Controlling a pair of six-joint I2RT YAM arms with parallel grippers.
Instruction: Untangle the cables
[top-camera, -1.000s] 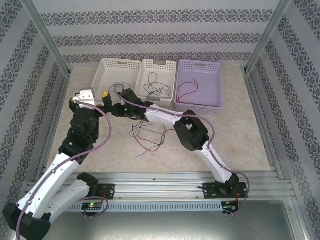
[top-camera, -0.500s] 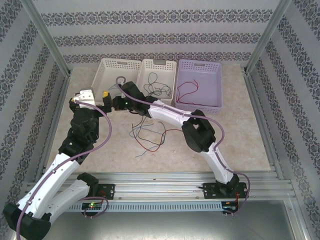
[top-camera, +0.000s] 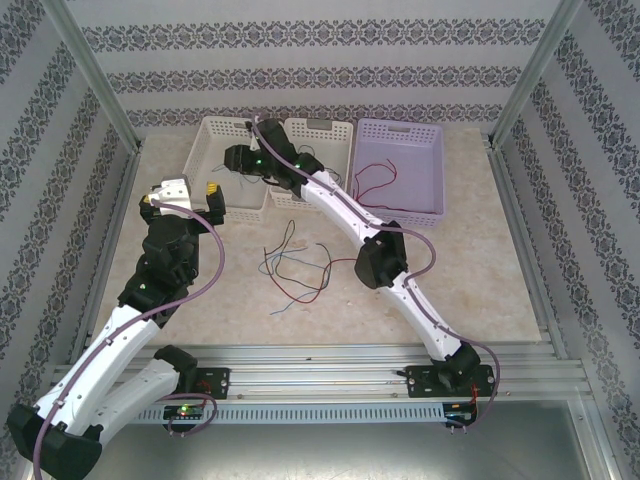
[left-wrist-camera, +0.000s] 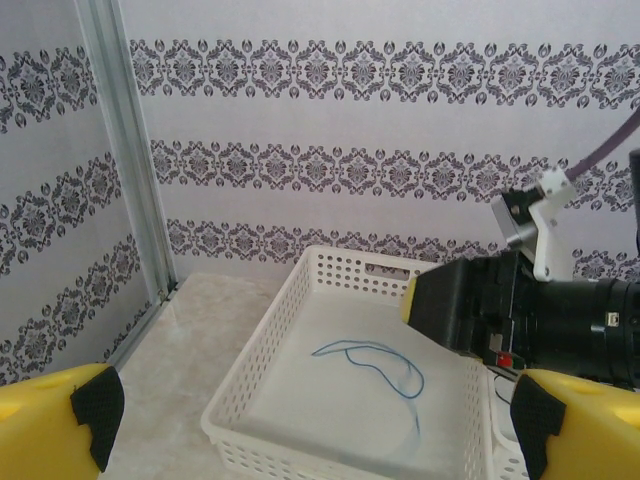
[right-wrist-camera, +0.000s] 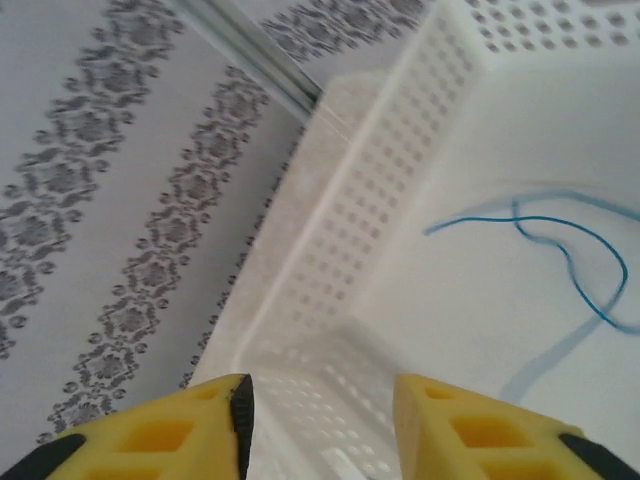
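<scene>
One blue cable (right-wrist-camera: 575, 262) lies flat in the left white basket (right-wrist-camera: 400, 170), just ahead of my right gripper (right-wrist-camera: 320, 415), fingers apart, nothing between. My left gripper (left-wrist-camera: 312, 420): wide apart, empty. Cable's end runs off-frame right.

We look into a small booth whose back wall (top-camera: 320, 60) is papered white with level bands of dark grey damask ornament. The same paper covers the left wall (top-camera: 45, 170) and the right wall (top-camera: 600, 200). Two bare aluminium posts stand at the far corners, the left post (top-camera: 95, 75) and the right post (top-camera: 535, 75). The tabletop (top-camera: 480, 290) is pale beige with a faint marbled pattern, softly and evenly lit. An aluminium channel (top-camera: 525, 250) borders its right side. Along the near edge we see parallel aluminium rails (top-camera: 320, 362), then a white slotted strip (top-camera: 320, 412) and a dull grey metal sheet (top-camera: 330, 455)
</scene>
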